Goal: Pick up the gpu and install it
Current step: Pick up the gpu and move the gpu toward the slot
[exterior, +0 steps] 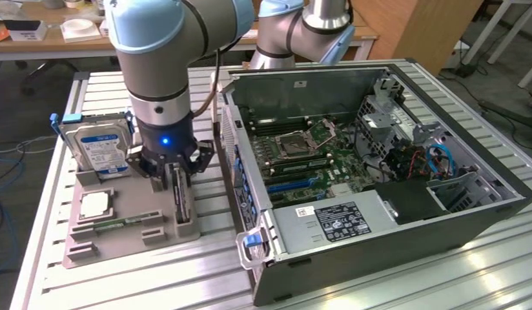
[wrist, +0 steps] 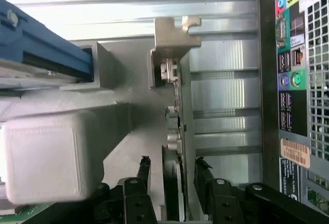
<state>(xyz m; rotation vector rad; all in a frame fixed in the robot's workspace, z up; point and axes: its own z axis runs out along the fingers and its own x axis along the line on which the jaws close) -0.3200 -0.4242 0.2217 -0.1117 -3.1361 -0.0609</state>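
Observation:
The gpu [exterior: 181, 201] is a thin dark card standing on edge in a slot of the grey holder [exterior: 119, 237], at the exterior view's left. My gripper [exterior: 173, 175] is lowered straight over it. In the wrist view the gpu [wrist: 176, 131] appears edge-on with its silvery metal bracket toward the far end. My gripper [wrist: 173, 168] straddles the card, one black fingertip [wrist: 144, 170] on each side with a small gap to the card. The jaws are open and hold nothing.
An open computer case [exterior: 472, 219] with its motherboard [exterior: 305, 155] lies at the exterior view's right, close beside the holder; its rear port panel [wrist: 293, 80] faces the gripper. The holder also carries a silver hard drive [exterior: 98, 150], a processor [exterior: 93, 205] and a memory stick [exterior: 111, 224].

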